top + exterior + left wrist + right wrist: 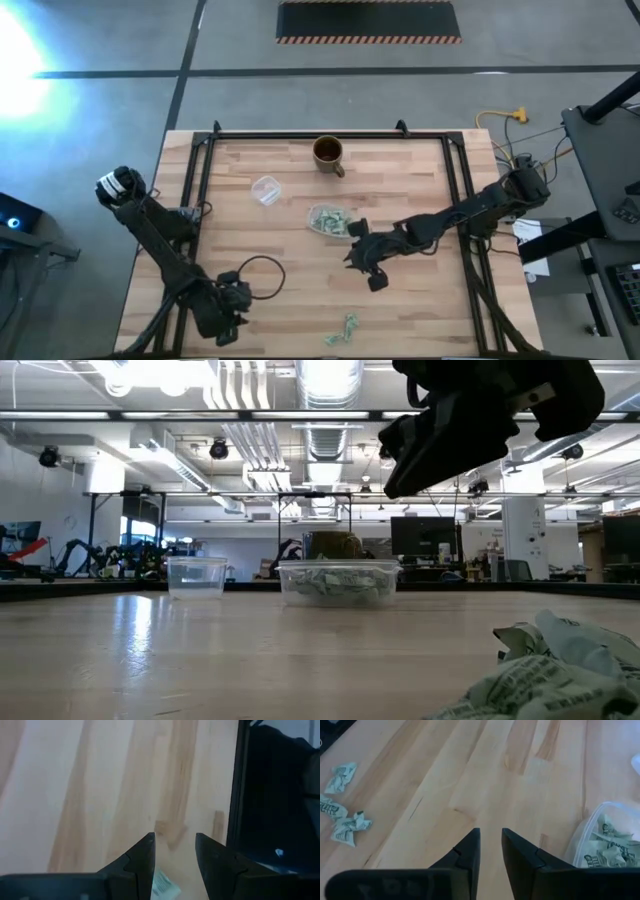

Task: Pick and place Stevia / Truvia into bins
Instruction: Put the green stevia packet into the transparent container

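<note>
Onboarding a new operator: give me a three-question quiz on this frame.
1. True or false: the tub already holds sachets.
2. Loose sachets lie at which table edge: A) near, B) far, C) left?
3. Which gripper hangs beside the tub?

Key:
1. True.
2. A.
3. The right gripper, nothing between its fingers; the left gripper is moving near the near left corner.
</note>
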Robot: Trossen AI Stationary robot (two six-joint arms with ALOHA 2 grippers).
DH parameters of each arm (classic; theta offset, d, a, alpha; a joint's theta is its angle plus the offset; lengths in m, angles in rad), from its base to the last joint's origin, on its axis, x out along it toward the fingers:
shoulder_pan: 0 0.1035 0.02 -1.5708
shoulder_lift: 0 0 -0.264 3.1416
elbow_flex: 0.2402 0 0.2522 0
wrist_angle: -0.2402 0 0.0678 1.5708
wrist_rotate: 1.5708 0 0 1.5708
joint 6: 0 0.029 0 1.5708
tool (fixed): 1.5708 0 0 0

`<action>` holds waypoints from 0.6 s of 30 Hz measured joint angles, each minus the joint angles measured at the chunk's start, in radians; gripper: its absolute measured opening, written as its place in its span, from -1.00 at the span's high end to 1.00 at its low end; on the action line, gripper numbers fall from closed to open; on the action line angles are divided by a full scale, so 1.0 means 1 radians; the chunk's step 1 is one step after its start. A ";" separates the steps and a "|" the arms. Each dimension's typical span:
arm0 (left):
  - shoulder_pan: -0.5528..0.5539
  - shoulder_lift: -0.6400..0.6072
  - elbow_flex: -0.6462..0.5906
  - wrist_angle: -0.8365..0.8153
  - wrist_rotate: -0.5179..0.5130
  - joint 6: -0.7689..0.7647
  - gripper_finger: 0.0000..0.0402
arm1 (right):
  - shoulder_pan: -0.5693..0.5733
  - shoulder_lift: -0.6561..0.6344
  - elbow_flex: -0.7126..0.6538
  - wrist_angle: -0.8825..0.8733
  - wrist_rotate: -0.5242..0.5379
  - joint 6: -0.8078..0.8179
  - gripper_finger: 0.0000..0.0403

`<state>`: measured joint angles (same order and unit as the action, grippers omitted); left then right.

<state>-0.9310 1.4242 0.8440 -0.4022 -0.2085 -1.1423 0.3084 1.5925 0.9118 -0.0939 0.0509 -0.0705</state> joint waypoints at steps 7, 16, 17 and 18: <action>-0.012 0.039 0.001 -0.006 0.047 -0.081 0.39 | -0.001 0.000 -0.015 0.002 0.000 0.003 0.65; -0.013 0.176 0.060 -0.040 0.106 -0.087 0.39 | -0.001 0.000 -0.026 0.004 0.000 0.013 0.65; -0.013 0.182 0.072 -0.063 0.106 -0.086 0.39 | -0.001 0.000 -0.026 0.008 0.000 0.016 0.65; -0.013 0.188 0.085 -0.091 0.107 -0.085 0.39 | -0.001 0.000 -0.026 0.012 0.000 0.021 0.66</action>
<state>-0.9438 1.6124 0.9289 -0.4936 -0.1020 -1.2270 0.3077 1.5925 0.8858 -0.0822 0.0513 -0.0492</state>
